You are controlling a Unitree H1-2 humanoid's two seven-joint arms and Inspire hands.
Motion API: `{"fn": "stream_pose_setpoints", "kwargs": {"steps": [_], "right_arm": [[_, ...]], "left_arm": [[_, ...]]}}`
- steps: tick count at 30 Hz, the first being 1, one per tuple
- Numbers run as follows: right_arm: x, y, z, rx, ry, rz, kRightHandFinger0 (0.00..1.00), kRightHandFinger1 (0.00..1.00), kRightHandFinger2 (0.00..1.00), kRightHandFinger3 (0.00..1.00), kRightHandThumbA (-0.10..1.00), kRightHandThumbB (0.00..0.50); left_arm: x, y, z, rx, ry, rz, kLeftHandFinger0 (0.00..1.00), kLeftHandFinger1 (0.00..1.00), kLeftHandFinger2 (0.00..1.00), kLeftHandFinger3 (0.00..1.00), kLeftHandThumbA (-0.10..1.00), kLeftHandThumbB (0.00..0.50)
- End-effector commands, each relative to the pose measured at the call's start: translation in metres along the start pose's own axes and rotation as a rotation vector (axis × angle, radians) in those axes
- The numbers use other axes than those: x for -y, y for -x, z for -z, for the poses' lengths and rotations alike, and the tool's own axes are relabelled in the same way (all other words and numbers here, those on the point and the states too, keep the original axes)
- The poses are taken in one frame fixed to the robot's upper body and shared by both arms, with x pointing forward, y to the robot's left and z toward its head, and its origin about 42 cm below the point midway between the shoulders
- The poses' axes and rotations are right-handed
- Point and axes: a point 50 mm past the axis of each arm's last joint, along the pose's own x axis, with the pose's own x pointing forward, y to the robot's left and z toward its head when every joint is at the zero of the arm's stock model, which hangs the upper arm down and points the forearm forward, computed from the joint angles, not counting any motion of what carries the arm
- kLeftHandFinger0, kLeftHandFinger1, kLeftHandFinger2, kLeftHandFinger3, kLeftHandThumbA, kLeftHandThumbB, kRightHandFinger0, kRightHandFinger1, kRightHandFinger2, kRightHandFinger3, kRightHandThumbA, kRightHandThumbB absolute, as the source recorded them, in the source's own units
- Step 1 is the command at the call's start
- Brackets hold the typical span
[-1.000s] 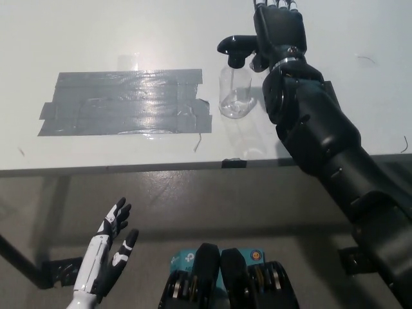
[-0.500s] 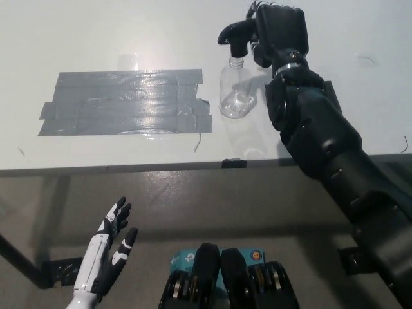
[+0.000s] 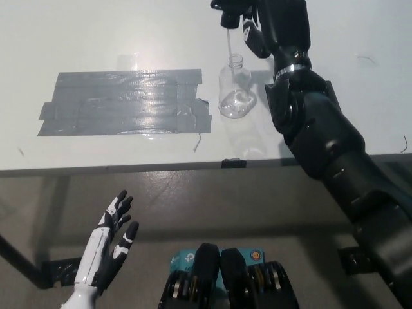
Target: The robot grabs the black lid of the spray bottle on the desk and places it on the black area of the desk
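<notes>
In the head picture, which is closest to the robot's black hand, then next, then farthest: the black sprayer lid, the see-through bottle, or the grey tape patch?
1. Black spray lid: held in the right hand, top of picture.
2. Clear plastic bottle: just below the hand, on the desk.
3. Grey tape patch: far to the left.

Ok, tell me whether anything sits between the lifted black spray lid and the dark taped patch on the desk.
Nothing visible blocks the way. The black right hand holds the black spray lid above the clear plastic bottle, its thin tube still reaching into the bottle's neck. The dark taped patch lies left of the bottle with nothing on it.
</notes>
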Motion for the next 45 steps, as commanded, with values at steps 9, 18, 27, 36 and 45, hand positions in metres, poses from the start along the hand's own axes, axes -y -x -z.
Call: {"fn": "stream_pose_setpoints", "kwargs": {"steps": [9,18,27,36,45], "right_arm": [[0.098,-0.057,-0.036,0.107,-0.12,0.283,0.01,0.42,0.8,0.85,-0.1,0.13],[0.13,-0.063,-0.011,0.082,-0.153,0.366,0.0,0.22,0.66,0.38,-0.1,0.189],[0.16,-0.054,0.034,0.019,-0.14,0.428,0.0,0.4,0.74,0.84,-0.1,0.189],[0.111,-0.021,0.106,-0.145,-0.08,0.32,0.0,0.41,0.78,0.88,-0.1,0.185],[0.041,0.017,0.141,-0.245,-0.073,0.1,0.04,0.45,0.86,0.91,-0.1,0.129]], "left_arm": [[-0.004,-0.003,-0.007,0.052,-0.022,0.003,0.92,1.0,1.0,1.0,0.83,0.088],[-0.004,-0.002,-0.007,0.053,-0.016,0.0,0.91,1.0,1.0,1.0,0.83,0.077],[-0.008,0.002,-0.005,0.046,-0.024,-0.016,0.9,1.0,1.0,1.0,0.84,0.071],[-0.009,0.006,-0.005,0.037,-0.028,-0.021,0.89,1.0,1.0,1.0,0.84,0.056],[-0.008,0.008,-0.004,0.042,-0.04,-0.025,0.87,1.0,1.0,1.0,0.86,0.035]]}}
